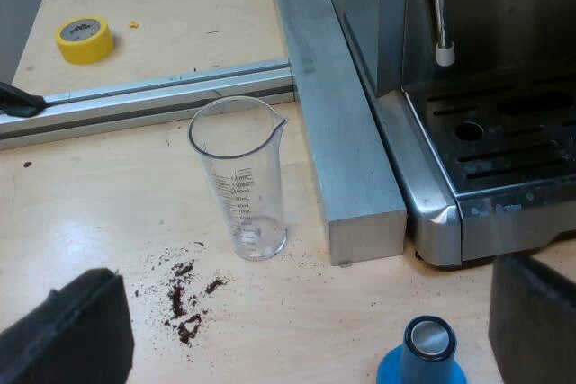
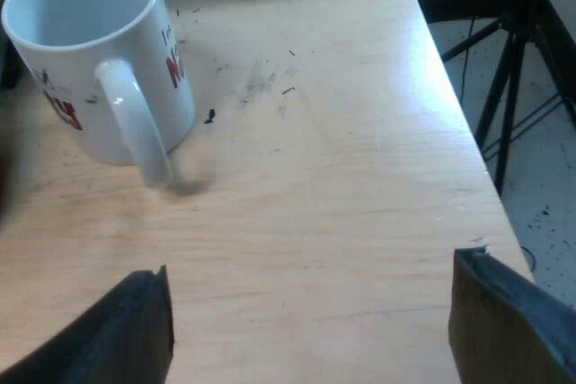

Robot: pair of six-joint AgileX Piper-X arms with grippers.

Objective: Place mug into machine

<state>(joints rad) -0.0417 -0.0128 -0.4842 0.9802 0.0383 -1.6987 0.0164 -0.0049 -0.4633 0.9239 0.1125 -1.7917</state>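
Your mug (image 2: 99, 51) stands upright on the bench (image 2: 342, 186), apart from the right pincer (image 2: 310, 325), which is wide open & empty. Prob. ceramic: heavy, stiff, glazed so slippery, can break. Grip across the wall beside the handle (image 2: 135, 128).

My mug (image 2: 90, 51) is white with red lettering. The measuring glass (image 1: 241, 177) is clear, with dark printed scale lines. The tamper (image 1: 428, 352) is blue with a silvery top. The espresso machine (image 1: 486, 132) is brushed silver. A tape roll (image 1: 85, 40) is yellow. Dark brown grounds (image 1: 184, 303) speckle the pale wood table (image 1: 90, 222). My left gripper (image 1: 297, 339) and right gripper (image 2: 310, 330) have black fingers.
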